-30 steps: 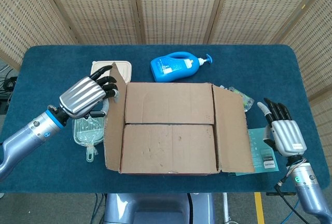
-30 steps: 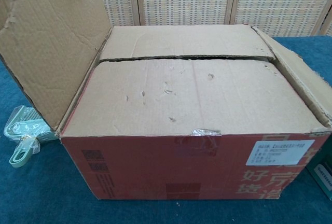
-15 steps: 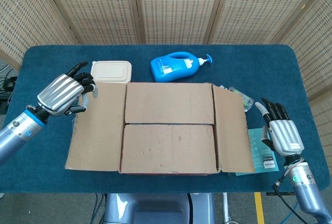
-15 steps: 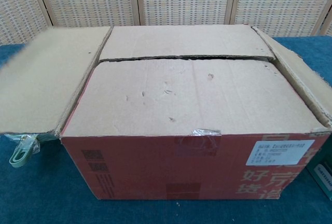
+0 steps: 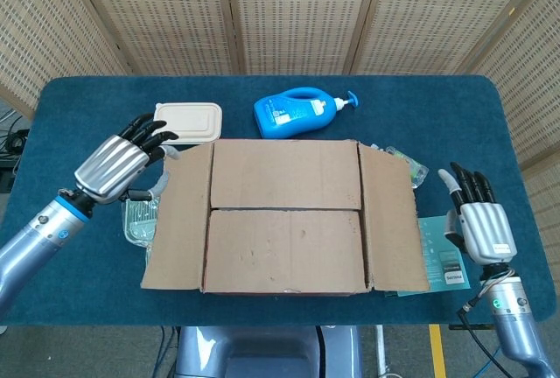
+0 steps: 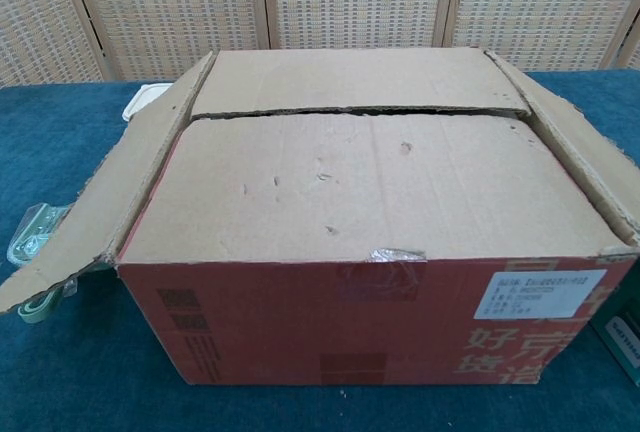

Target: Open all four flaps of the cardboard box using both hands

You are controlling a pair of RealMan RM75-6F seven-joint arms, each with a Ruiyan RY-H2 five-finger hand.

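Observation:
The cardboard box (image 5: pixel 286 220) stands mid-table, red-sided in the chest view (image 6: pixel 370 322). Its left flap (image 5: pixel 178 220) is folded outward and slopes down past the box edge; the chest view shows that left flap (image 6: pixel 100 202) too. The right flap (image 5: pixel 391 220) also lies outward. The far flap (image 5: pixel 285 174) and near flap (image 5: pixel 285 251) still lie flat, meeting along a seam. My left hand (image 5: pixel 118 162) hovers just left of the left flap, fingers spread, holding nothing. My right hand (image 5: pixel 479 220) stands open to the right of the box, apart from it.
A blue detergent bottle (image 5: pixel 302 112) and a beige lidded container (image 5: pixel 187 121) lie behind the box. A clear plastic scoop (image 5: pixel 138 216) sits under the left flap. A teal booklet (image 5: pixel 444 260) and a wrapped packet (image 5: pixel 401 164) lie at the right.
The left flap went from upright to flat outward, then sagged lower. My left hand let go, swung out left, then came back a little. The right hand barely moved.

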